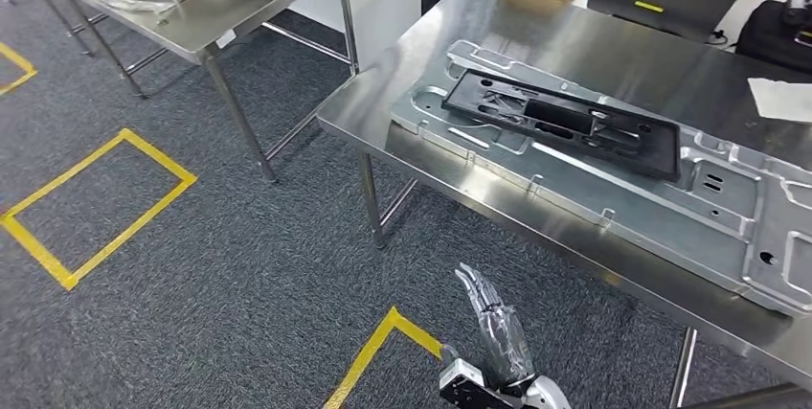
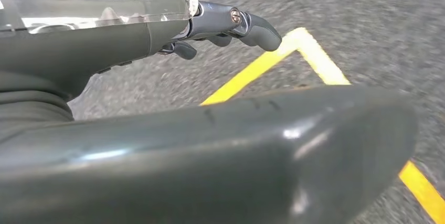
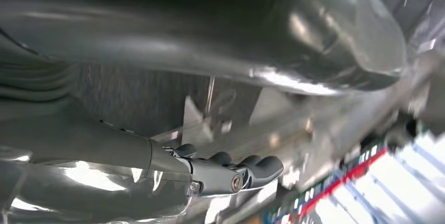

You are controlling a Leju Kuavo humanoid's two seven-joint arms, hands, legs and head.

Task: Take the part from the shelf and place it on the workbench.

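One black part (image 1: pixel 565 123) lies on a grey metal plate (image 1: pixel 613 179) atop the steel workbench (image 1: pixel 536 55). The left hand (image 1: pixel 493 328) hangs over the carpet, fingers extended, holding nothing; the right hand (image 3: pixel 231 174) is likewise released. A second table (image 1: pixel 206 16) stands nearby.

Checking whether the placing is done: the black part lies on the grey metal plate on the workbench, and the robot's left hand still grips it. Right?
Not quite. The black part does lie on the grey metal plate on the workbench, but the left hand holds nothing: the left wrist view shows it over the carpet, fingers extended, clear of the table.
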